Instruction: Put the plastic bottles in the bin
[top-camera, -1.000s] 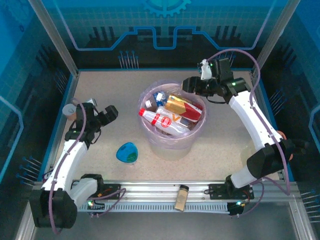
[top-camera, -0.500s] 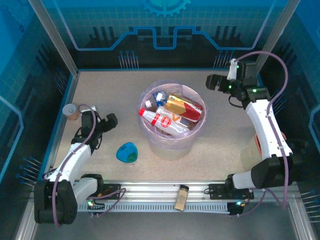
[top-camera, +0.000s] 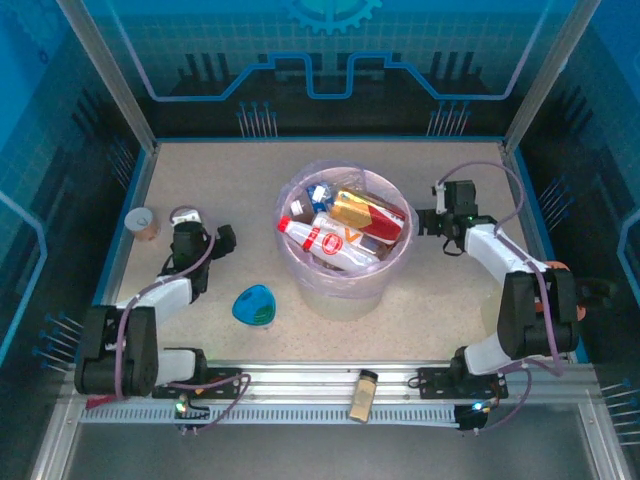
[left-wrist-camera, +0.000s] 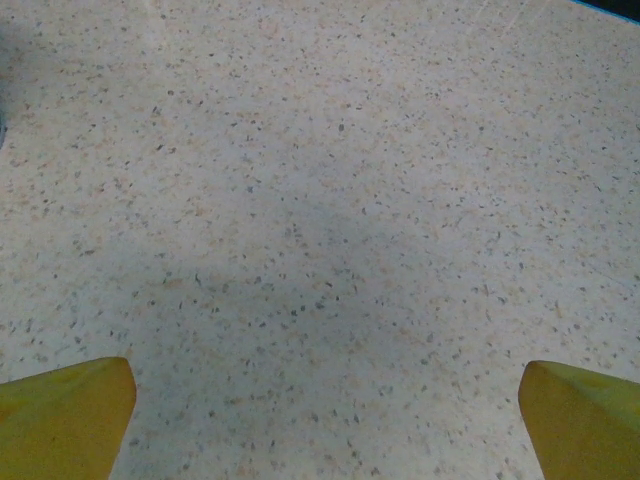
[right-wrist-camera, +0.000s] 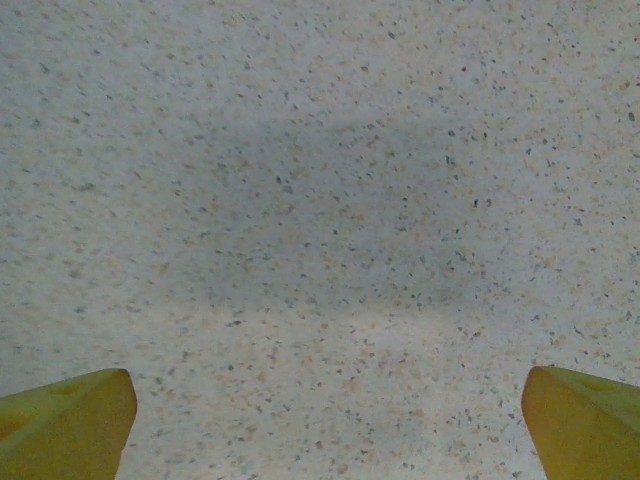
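Observation:
The bin (top-camera: 345, 288), a round translucent pinkish tub, stands mid-table. Several plastic bottles lie piled inside it, among them a clear one with a red label (top-camera: 328, 240) and a brown and red one (top-camera: 366, 214). My left gripper (top-camera: 222, 239) rests low, well left of the bin. In the left wrist view it (left-wrist-camera: 325, 420) is open, its yellow fingertips (left-wrist-camera: 65, 415) wide apart over bare table. My right gripper (top-camera: 428, 221) sits just right of the bin. In the right wrist view it (right-wrist-camera: 325, 420) is open too, with nothing between its yellow fingertips (right-wrist-camera: 580, 420).
A tan paper cup (top-camera: 143, 222) stands at the left edge beside the left arm. A blue teardrop dish (top-camera: 255, 304) lies front left of the bin. A small jar (top-camera: 363, 395) lies on the front rail. Blue walls close in the speckled table (top-camera: 300, 165).
The right arm has drawn back from the bin's far right rim and folded down beside it. The left arm has also folded back and lowered.

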